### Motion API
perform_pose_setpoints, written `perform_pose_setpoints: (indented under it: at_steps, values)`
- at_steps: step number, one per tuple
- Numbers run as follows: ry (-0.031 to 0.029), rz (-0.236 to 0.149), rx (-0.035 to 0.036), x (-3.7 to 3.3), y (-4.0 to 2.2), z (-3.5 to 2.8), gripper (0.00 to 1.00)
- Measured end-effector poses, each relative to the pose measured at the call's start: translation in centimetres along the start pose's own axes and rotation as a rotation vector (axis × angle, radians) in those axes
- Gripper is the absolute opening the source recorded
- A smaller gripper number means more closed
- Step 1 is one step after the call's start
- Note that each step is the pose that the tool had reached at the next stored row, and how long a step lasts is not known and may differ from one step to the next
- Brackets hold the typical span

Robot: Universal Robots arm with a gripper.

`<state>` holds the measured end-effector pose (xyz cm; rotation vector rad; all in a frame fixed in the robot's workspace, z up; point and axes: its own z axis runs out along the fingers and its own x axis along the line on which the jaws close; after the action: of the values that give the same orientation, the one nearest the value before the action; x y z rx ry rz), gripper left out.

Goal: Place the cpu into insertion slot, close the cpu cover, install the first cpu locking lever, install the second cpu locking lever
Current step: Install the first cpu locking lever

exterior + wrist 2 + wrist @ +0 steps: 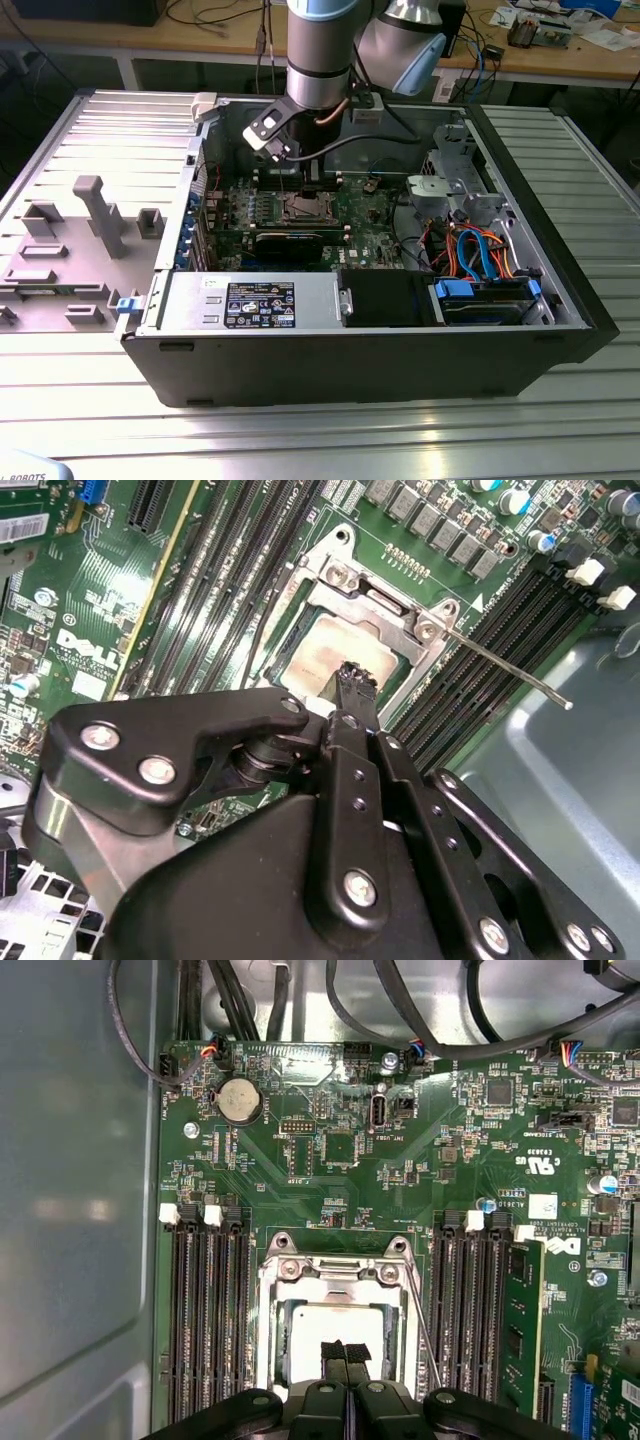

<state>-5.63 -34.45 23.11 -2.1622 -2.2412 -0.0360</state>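
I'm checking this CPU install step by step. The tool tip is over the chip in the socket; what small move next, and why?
Probably lift the tool slightly and shift toward the locking lever. The cpu is seated, the cpu cover looks down around it, and the tool is shut with nothing held, while that lever juts out free, apparently unlatched.

The motherboard (330, 1150) is green, the cpu cover (335, 1272) silver, the cpu (305, 1325) dull grey, the tool (345, 1353) black.
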Motion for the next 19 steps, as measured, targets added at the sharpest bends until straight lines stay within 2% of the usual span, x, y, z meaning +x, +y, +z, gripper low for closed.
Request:
perform_pose_setpoints:
  at_steps: [3, 8, 10, 15, 17, 19]
  values:
    - [0.0002, 0.0, 0.0, 0.01, 0.0, -0.33, 0.11]
    - [0.0001, 0.0, 0.0, 0.05, 0.0, -1.4, 0.11]
    - [0.0002, 0.0, -0.0001, 0.08, 0.0, -2.17, 0.11]
    - [0.0001, 0.0, -0.0001, 0.11, -0.01, -3.13, 0.11]
    - [0.0002, 0.0, 0.0, 0.12, -0.01, -3.41, 0.11]
    - [0.0004, 0.0, -0.0002, 0.13, -0.01, -3.44, 0.11]
